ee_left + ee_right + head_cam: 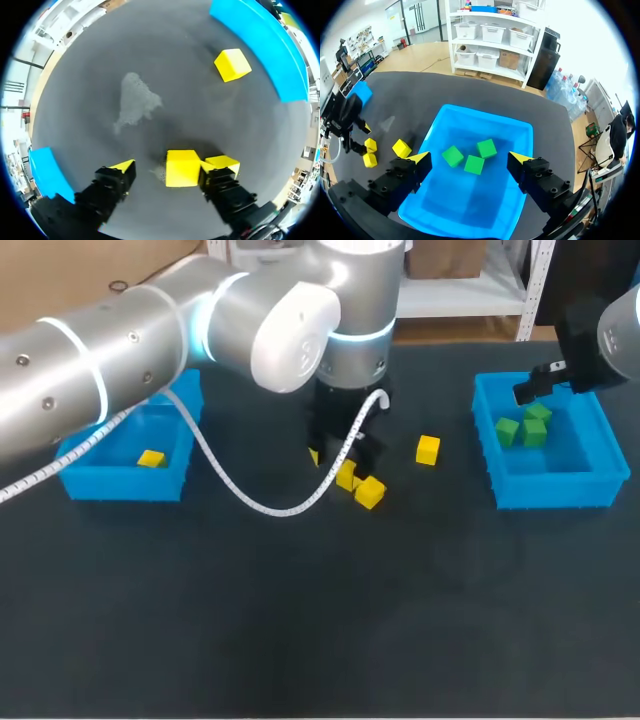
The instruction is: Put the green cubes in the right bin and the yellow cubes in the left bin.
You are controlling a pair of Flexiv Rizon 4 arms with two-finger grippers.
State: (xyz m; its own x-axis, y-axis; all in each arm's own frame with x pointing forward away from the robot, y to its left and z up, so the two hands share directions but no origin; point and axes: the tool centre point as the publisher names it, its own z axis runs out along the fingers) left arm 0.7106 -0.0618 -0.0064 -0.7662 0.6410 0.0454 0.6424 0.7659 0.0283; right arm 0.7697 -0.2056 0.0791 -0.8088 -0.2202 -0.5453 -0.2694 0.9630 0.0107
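Greens (474, 164) done: three in bin (485, 129) under wide-open, empty right gripper (470, 159). Yellows (182, 168): one binned, three left, nearest between wide-open left gripper (167, 167) fingers.

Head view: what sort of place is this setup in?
Likely a robot lab test bench: left arm and right arm over a dark table, a blue left bin and right bin, green cubes and yellow cubes for sorting.

bright, even overhead light; soft shadow on table (175, 75) around left gripper (171, 167); pale sheen patch ahead.
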